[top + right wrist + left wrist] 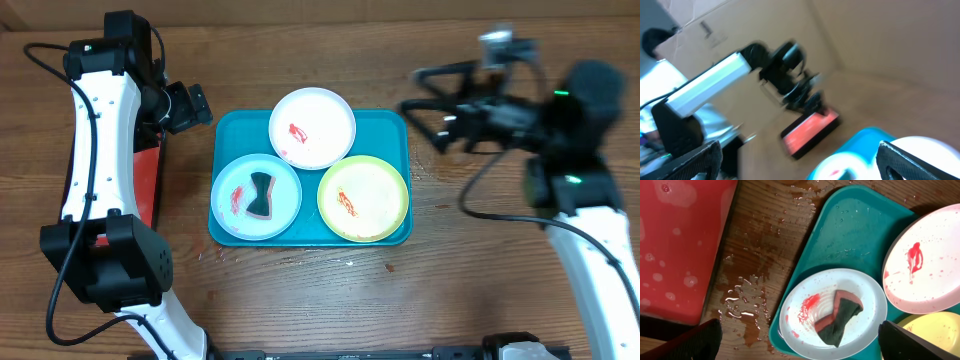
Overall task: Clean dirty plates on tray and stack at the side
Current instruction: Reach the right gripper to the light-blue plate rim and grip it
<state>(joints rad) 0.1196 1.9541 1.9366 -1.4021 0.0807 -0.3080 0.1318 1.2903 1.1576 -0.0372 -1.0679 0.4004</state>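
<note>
While the left end effector point(195, 103) and right end effector point(412, 90) hover wide open at either side, the large teal rectangular plastic tray point(235, 125) on the desk point(330, 290) holds sauce-smeared round plastic plates: white plate point(312, 127), pale blue plate point(285, 205), yellow-green plate point(363, 199).

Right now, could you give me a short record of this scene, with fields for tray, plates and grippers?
tray: teal tray, holds all three plates
white plate: far side, red smear
pale blue plate: near left, red smear, sponge on it
yellow-green plate: near right, red smear
left gripper: open, empty, left of tray
right gripper: open, empty, right of tray
</note>
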